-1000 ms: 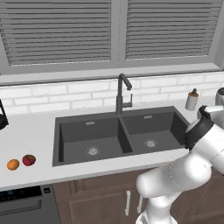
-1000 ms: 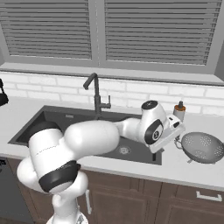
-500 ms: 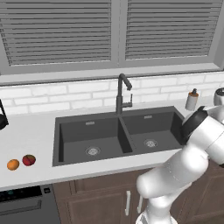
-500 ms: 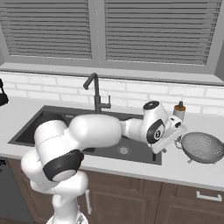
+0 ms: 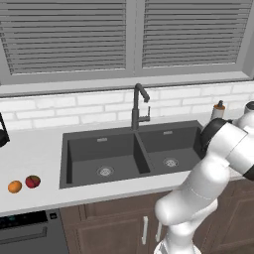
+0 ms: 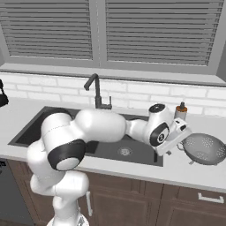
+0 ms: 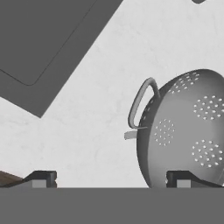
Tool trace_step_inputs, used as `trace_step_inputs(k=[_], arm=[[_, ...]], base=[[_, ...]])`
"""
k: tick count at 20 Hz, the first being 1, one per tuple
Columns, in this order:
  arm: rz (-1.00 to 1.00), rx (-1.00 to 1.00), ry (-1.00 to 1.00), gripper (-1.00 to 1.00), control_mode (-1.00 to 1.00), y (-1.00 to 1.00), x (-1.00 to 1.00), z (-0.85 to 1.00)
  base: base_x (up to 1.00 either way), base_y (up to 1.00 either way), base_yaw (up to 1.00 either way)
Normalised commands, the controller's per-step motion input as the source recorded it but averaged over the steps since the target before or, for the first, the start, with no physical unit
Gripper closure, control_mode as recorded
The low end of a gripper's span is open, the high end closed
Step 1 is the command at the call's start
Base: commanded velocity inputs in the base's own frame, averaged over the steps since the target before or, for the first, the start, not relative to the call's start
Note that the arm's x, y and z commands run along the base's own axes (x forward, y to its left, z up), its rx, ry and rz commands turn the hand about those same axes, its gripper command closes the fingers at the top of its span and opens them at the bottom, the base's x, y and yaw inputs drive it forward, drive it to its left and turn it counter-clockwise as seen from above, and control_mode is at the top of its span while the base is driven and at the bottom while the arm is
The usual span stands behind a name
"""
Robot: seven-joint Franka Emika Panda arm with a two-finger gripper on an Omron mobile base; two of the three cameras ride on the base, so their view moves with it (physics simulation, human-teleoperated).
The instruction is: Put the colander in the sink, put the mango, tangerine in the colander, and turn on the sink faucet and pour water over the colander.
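Approach phase of the first step, fetching the colander (image 6: 204, 149). My gripper (image 7: 109, 177) hangs above the white counter (image 7: 87, 105) to the right of the sink (image 6: 110, 148), its two fingertips (image 7: 41, 178) spread wide with nothing between them. In the hand view the colander lies mostly off to one side of the open jaws: one fingertip sits over its near wall, the other over bare counter, and a looped side handle (image 7: 141, 103) faces the gap. In the right base view the colander rests open side up on the counter just beside my wrist, apart from the basin edge and near the soap dispenser (image 6: 180, 111). The mango (image 5: 32, 181) and tangerine (image 5: 15, 186) sit side by side on the counter at the far left of the sink, well apart from my arm, and the sink faucet (image 5: 139, 106) stands behind the divider with no water running. As I judge it, the next move calls for shifting sideways until the rim or the handle lies between my fingers, descending, then closing; the curved, perforated metal wall could slip from a poorly centred pinch.
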Motion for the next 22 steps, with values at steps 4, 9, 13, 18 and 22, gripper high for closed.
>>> trace_step_inputs(k=[4,9,13,18,22], arm=[[0.0,0.1,0.0,-1.0,-1.0,-0.1,0.05,-0.1],[-0.01,0.13,0.0,-1.0,-1.0,-0.14,0.07,-0.08],[0.0,0.08,0.0,-1.0,-1.0,-0.17,0.12,-0.01],[0.0,0.04,0.0,-1.0,-1.0,-0.16,0.08,-0.02],[0.0,0.02,0.0,-1.0,-1.0,-0.17,0.1,-0.08]], base=[[0.0,0.0,0.0],[0.0,0.0,0.0],[0.0,0.0,0.0],[0.0,0.0,0.0],[0.0,0.0,0.0]])
